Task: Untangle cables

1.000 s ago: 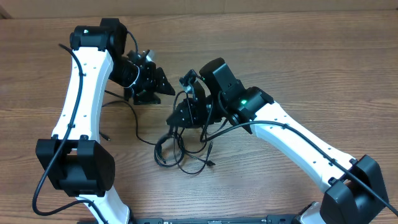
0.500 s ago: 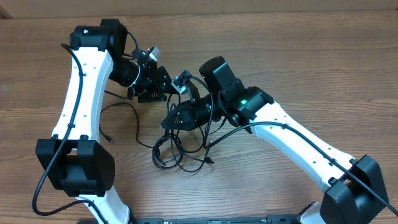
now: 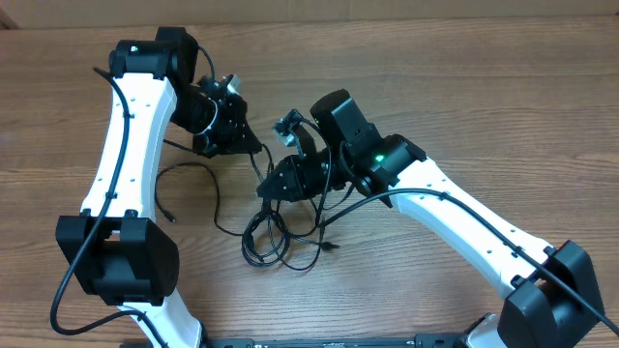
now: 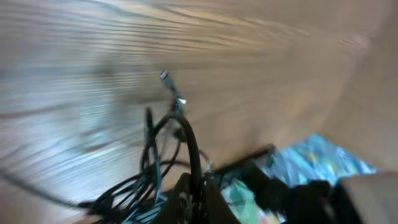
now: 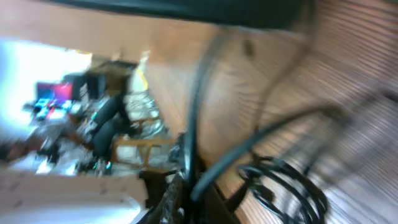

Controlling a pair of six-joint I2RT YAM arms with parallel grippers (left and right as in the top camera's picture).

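Note:
A tangle of thin black cables (image 3: 275, 238) hangs above the wooden table between the two arms, its loops hanging down from both grippers. My left gripper (image 3: 253, 145) is shut on one black cable (image 4: 188, 140) that arches up from its fingers; that view is blurred. A cable plug (image 4: 165, 77) sticks up beyond it. My right gripper (image 3: 264, 189) is shut on another black strand (image 5: 196, 124), with coiled loops (image 5: 287, 185) lying to its right. The two grippers are close together, the left one above and left of the right.
A loose strand (image 3: 186, 169) curls out to the left under the left arm and ends in a plug (image 3: 169, 215). Bare wooden table (image 3: 484, 106) surrounds the tangle. The white arm links (image 3: 126, 126) stand on either side.
My left gripper was open and has shut on a cable, drawing back a little to the left. The right gripper stayed shut on its strand and shifted only slightly.

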